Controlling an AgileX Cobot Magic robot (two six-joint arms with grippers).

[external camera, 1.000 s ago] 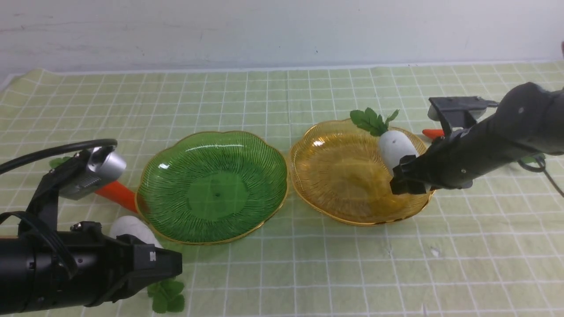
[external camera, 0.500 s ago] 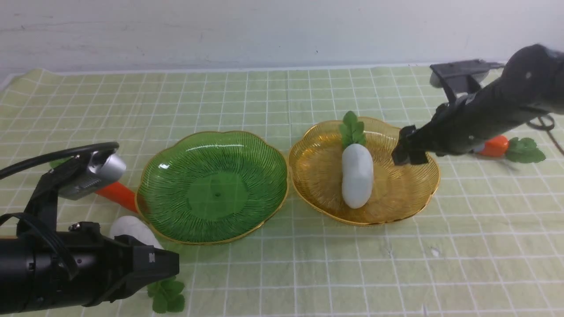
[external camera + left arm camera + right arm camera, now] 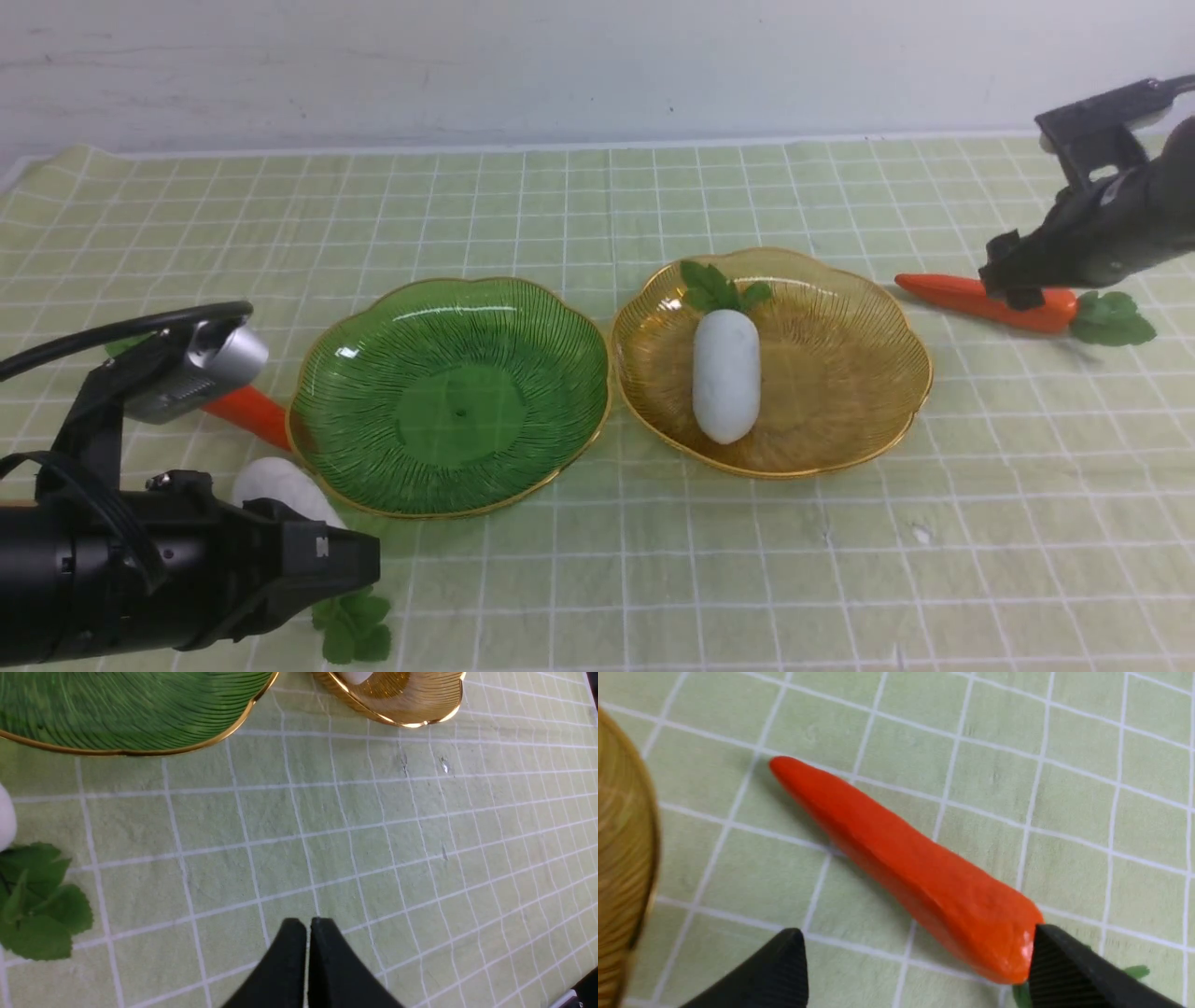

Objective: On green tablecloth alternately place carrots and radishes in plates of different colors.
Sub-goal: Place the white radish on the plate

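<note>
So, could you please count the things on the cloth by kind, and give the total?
carrots: 2
radishes: 2
plates: 2
total: 6

Bright even light, soft shadows, plate glare, slight softness

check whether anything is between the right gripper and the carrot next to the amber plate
Nothing visible does. The right gripper is open just above the carrot, at its thick leafy end, with only bare green tablecloth around it.
</note>
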